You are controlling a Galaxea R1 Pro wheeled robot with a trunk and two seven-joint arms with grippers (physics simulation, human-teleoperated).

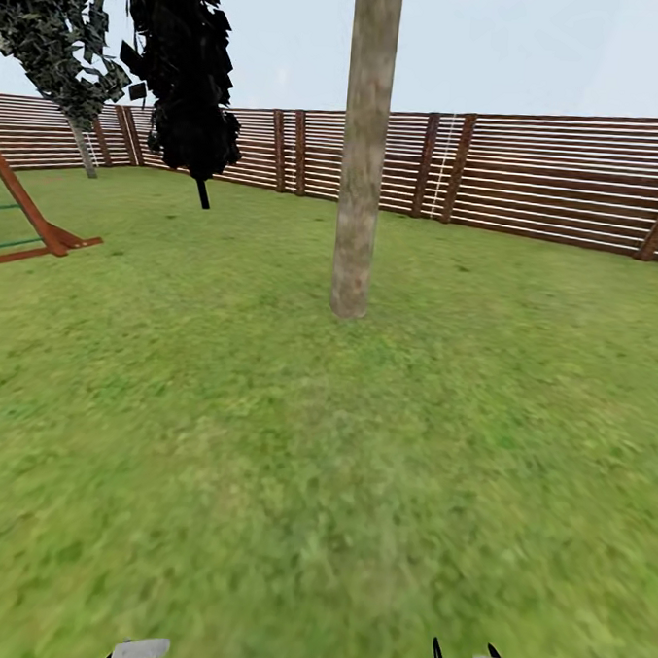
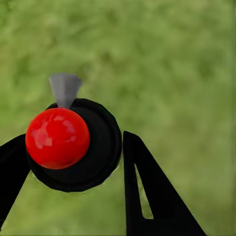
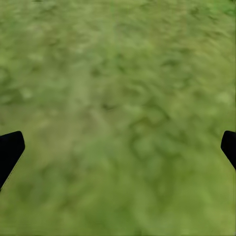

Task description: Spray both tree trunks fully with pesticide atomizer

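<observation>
Grass (image 2: 187, 59) beneath upright atomizer (image 2: 73, 145)

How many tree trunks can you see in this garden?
3: a thick pale trunk standing upright mid-lawn, a thin leaning pale one far left by the fence, and a short dark stem under the black foliage.

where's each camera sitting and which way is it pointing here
Head view: on the robot's head, facing forward and down across the lawn at an upright tree trunk and the fence; both wrists peek in along the bottom edge.
Left wrist view: near the left gripper, looking down its fingers, which hold the spray bottle over grass.
Right wrist view: near the right gripper, looking down at grass between spread fingertips.
Shared: all three views show the lawn.
</observation>
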